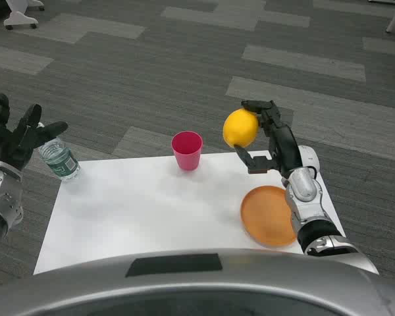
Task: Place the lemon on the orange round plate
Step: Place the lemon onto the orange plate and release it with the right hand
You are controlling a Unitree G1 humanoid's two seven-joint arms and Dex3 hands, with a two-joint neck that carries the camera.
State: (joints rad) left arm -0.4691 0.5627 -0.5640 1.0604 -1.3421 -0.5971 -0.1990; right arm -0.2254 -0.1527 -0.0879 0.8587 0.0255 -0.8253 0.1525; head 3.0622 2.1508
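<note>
The lemon (240,128) is yellow and round, and it is up in the air, above the far right part of the white table (151,210). The right hand (260,135) holds it from the right side. Some black fingers (257,105) curl over the top of the lemon, and one more finger reaches under it, so the lemon is pinched between them. The orange round plate (266,214) lies flat on the table, down at about 5 o'clock from the lemon, near the right edge. The silver right arm (306,197) passes over the right side of the plate and hides a bit of its rim. The lemon is not on the plate and is not touching it. At about 9 o'clock from the lemon stands a pink cup (186,150). It is upright, with its open mouth up, near the far edge of the table. It is well apart from the plate. Far out at 9 o'clock, past the cup, a clear water bottle (58,158) with a green label sits tilted at the far left corner of the table. The left hand (16,135) is just beside the bottle, raised, with its fingers spread wide. It holds nothing. The floor (184,66) around the table is grey carpet.
</note>
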